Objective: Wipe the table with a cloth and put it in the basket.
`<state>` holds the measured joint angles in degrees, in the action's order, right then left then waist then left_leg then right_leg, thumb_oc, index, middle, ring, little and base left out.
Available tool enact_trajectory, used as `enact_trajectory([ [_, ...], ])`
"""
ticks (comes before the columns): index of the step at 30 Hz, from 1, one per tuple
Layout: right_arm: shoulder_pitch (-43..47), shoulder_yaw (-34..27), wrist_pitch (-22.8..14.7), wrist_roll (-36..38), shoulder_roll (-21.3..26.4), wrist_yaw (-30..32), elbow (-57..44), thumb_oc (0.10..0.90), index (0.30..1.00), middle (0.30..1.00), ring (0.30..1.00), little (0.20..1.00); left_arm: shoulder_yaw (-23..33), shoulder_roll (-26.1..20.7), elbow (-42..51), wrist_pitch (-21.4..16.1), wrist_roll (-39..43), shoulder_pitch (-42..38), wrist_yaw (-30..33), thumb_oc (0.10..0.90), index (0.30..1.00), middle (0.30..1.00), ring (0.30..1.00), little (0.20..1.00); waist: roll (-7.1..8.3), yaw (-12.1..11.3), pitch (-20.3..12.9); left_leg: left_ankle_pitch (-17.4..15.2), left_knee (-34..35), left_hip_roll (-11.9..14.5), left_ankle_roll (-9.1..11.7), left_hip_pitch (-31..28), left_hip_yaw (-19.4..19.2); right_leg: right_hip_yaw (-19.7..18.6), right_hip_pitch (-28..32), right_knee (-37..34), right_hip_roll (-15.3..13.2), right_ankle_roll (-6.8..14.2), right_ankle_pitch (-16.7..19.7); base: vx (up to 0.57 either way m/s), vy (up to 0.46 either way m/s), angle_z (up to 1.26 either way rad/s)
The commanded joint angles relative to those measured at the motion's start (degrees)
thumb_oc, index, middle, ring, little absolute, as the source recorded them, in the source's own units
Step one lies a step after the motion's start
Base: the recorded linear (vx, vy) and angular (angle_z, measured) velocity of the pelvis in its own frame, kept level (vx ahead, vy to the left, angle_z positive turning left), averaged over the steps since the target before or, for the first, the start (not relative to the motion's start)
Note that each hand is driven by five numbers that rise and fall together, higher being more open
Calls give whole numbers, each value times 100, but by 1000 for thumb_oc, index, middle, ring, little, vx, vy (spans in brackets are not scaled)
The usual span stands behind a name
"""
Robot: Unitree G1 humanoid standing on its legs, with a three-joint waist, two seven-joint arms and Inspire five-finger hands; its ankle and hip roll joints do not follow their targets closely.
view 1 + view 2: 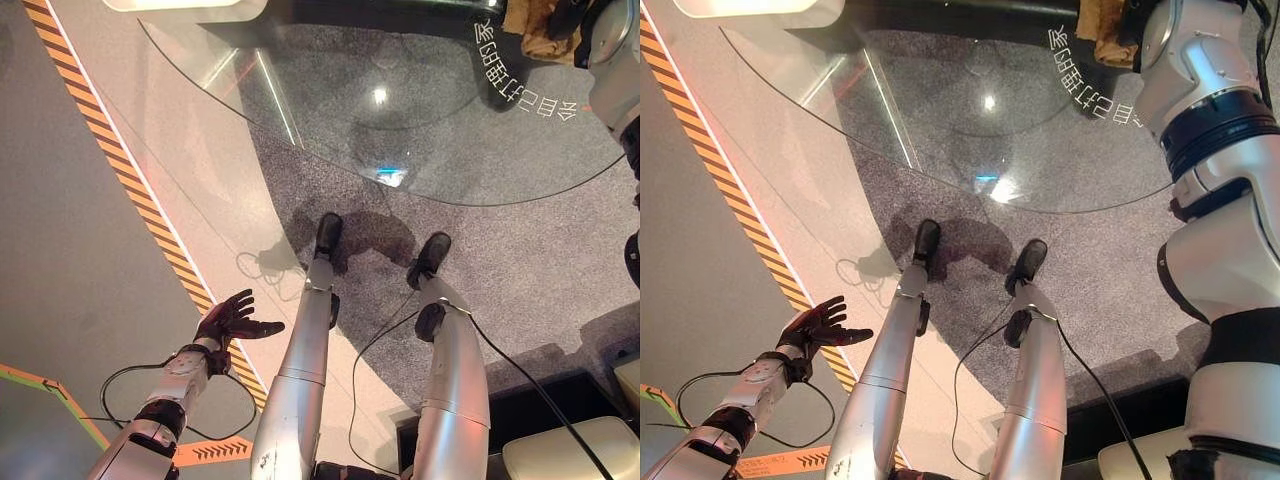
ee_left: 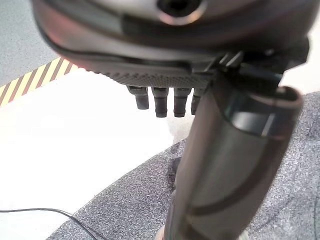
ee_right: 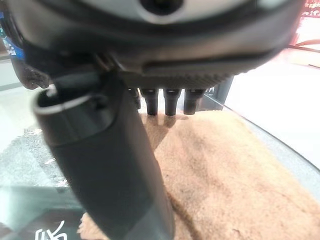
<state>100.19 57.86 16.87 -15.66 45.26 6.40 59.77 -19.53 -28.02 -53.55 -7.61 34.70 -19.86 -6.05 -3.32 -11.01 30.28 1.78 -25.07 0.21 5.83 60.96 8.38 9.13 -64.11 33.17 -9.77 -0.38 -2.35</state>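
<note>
The round glass counter (image 1: 330, 110) spreads across the upper part of the head views, with grey carpet (image 1: 540, 260) showing through and below it. A tan-brown cloth (image 1: 1102, 30) lies on the far right part of the counter, close to the white characters printed on the glass (image 1: 1092, 82). In the right wrist view the cloth (image 3: 225, 175) spreads wide beneath the right robot hand (image 3: 170, 102); the hand's fingers reach straight out over the cloth with the thumb set apart, and nothing is gripped, though whether the fingertips touch the fabric cannot be told.

The left robot hand (image 1: 232, 320) hangs low at the robot's left side, well away from the counter, over the pale floor (image 1: 170, 170) beside a yellow and black hazard stripe (image 1: 110, 140). Its fingers are spread and relaxed, palm open, holding nothing. In the left wrist view the fingers (image 2: 161, 102) point out straight above the pale floor and the edge of the carpet (image 2: 125, 205)
</note>
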Motion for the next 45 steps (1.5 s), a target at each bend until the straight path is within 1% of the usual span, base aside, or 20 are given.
enact_trajectory([
  [1,372,318,70,-80,319,82,118,800,900,900,900,900,18,-144,2,-19,-31,775,-89,800,900,900,900,900,-362,-45,-49,75,-29,-147,-381,69,-242,-6,208,32,141,24,-148,0,0,0],
  [4,364,294,67,-58,307,-63,112,800,900,900,900,900,25,-130,48,-8,-58,795,-81,800,900,900,900,900,-352,-50,-49,83,2,-146,-381,46,-241,5,235,-10,156,21,-138,0,0,0],
  [11,306,274,-78,1,333,-295,88,800,900,900,900,900,23,-160,78,0,-1,813,-105,800,900,900,900,900,-367,-33,-49,103,52,-160,-381,4,-255,2,265,-92,178,25,-101,0,0,0],
  [18,150,232,-34,31,304,-518,-18,800,900,900,900,900,28,-163,123,34,-18,803,-94,800,900,900,900,900,-377,-28,-49,78,18,-152,-391,38,-265,-16,217,-55,164,23,-108,0,0,0],
  [23,105,229,-62,24,292,-803,31,800,900,900,900,900,32,-187,133,39,-27,810,-133,800,900,900,900,900,-386,-42,-49,78,10,-145,-386,34,-279,-1,216,-49,145,25,-99,0,0,0],
  [24,98,222,-54,42,286,-866,37,740,848,848,848,840,40,-190,140,44,-31,811,-141,800,900,900,900,900,-387,-42,-49,75,10,-148,-385,31,-278,0,218,-55,146,27,-95,0,0,0],
  [25,88,210,-48,48,280,-968,42,641,764,764,764,741,44,-194,144,52,-41,805,-142,800,900,900,900,900,-382,-44,-49,78,20,-141,-391,25,-276,1,222,-56,146,25,-96,0,0,0],
  [26,74,201,-64,34,283,-1039,45,484,629,629,629,584,46,-200,142,45,-30,806,-150,800,900,900,900,900,-381,-44,-49,82,29,-134,-390,21,-281,4,224,-60,143,24,-95,0,0,0],
  [27,74,213,-102,37,276,-1132,72,306,476,476,476,406,48,-204,154,58,-18,791,-149,800,900,900,900,900,-379,-46,-49,87,36,-140,-389,21,-279,5,233,-90,147,25,-85,0,0,0],
  [28,65,204,-122,40,276,-1165,84,166,356,356,356,266,58,-203,163,69,-45,785,-143,800,900,900,900,900,-378,-51,-49,88,43,-137,-390,17,-277,12,236,-85,142,24,-90,0,0,0],
  [29,50,192,-153,31,277,-1193,77,100,300,300,300,200,46,-201,167,60,-31,793,-135,800,900,900,900,900,-379,-53,-49,87,39,-138,-388,17,-276,16,234,-81,138,26,-87,0,0,0],
  [38,46,169,-197,-31,253,-1282,146,100,300,300,300,200,46,-209,195,85,-69,802,-133,800,900,900,900,900,-370,-73,-49,96,54,-135,-386,19,-261,38,238,-117,123,32,-58,0,0,0],
  [45,31,165,-158,-32,267,-1300,97,100,300,300,300,200,34,-202,241,71,-62,837,-95,800,900,900,900,900,-374,-75,-49,106,78,-135,-395,12,-264,37,241,-139,129,34,-47,0,0,0],
])
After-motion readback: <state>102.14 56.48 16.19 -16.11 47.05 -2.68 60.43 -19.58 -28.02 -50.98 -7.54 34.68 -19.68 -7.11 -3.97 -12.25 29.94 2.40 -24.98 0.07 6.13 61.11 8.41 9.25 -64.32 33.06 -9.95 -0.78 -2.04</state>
